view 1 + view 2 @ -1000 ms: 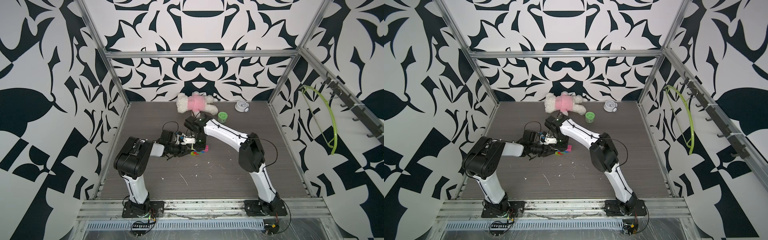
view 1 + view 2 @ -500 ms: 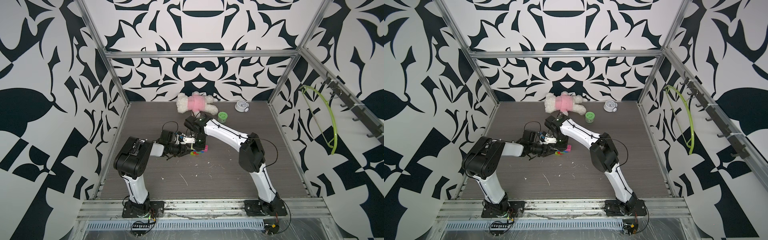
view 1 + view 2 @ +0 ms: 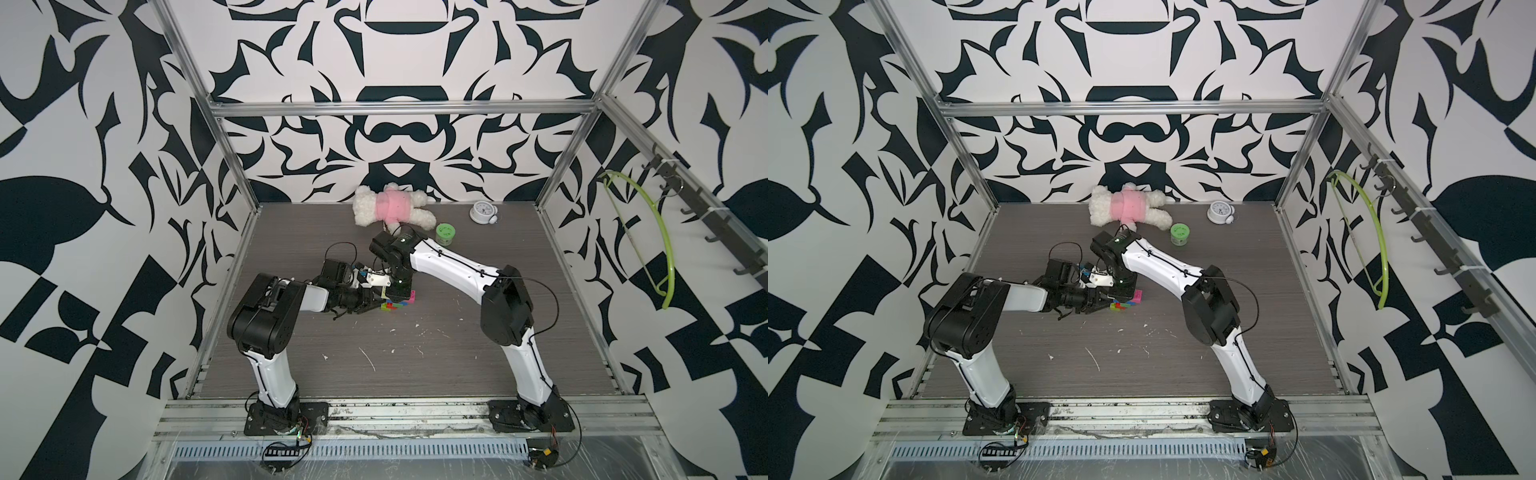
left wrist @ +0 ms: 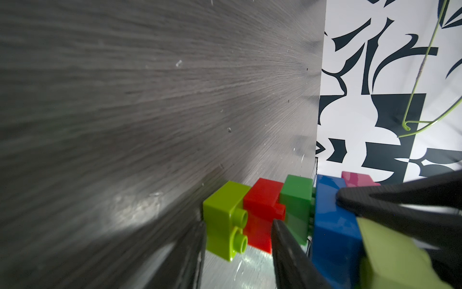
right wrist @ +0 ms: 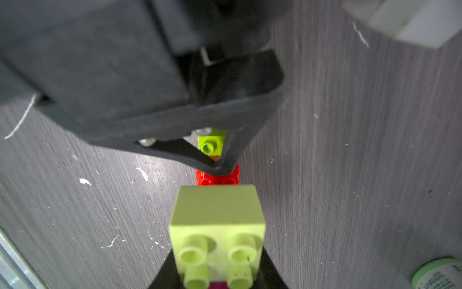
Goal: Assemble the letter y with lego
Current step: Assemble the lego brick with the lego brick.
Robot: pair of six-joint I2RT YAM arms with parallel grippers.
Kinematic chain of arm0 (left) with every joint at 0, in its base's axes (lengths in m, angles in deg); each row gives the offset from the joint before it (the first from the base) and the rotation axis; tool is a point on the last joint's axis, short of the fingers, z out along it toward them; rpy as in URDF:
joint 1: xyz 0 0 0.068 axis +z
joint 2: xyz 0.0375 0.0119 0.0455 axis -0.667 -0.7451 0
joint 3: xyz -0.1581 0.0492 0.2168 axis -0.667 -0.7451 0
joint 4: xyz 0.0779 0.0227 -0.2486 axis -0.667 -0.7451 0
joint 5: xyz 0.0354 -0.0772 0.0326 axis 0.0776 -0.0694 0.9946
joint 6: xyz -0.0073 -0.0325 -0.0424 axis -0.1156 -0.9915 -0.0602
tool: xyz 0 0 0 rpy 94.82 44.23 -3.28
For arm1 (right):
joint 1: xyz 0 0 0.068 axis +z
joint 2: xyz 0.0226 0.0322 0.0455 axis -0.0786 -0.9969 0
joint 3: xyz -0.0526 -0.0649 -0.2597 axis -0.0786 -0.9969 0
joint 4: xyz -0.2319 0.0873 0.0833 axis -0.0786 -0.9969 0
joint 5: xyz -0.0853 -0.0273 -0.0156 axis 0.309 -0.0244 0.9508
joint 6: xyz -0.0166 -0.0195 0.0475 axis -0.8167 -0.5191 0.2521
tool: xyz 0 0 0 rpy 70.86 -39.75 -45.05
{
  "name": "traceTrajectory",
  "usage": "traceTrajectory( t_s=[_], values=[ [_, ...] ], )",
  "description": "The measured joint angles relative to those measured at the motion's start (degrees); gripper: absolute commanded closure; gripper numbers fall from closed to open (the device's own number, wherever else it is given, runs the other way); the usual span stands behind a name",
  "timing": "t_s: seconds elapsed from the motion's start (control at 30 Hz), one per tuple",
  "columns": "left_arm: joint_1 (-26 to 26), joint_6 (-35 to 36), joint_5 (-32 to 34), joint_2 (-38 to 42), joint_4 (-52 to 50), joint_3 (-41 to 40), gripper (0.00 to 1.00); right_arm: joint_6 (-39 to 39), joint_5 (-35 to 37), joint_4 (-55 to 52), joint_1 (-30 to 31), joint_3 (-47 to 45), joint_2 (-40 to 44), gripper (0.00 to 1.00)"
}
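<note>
Patterned walls (image 3: 104, 208) box a grey bench (image 3: 457, 365). Mid-bench lies the half-built letter y (image 3: 394, 307). Its long axis runs from the left hand (image 4: 238, 224), which straddles one end (gripping or not, I cannot tell), towards the right hand (image 5: 217, 280), clamped on a yellow-green brick (image 5: 217, 215) just beside the blue brick (image 4: 332, 225).

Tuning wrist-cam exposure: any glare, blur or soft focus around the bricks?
Left wrist view: bright glare patch on the table beside the far yellow-green brick, which is sharp; near yellow-green brick is out of focus. Right wrist view: that brick is soft too. Both top views: even light, no harsh shadows.
</note>
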Motion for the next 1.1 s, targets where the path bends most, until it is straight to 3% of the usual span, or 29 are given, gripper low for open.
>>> traceTrajectory(
  t_s=[1.1],
  values=[
    [0.1,1.1,0.3,0.0,-1.5,0.5,0.54,-1.7,-1.1,4.3,-0.4,-5.1,3.7,0.85]
  ],
)
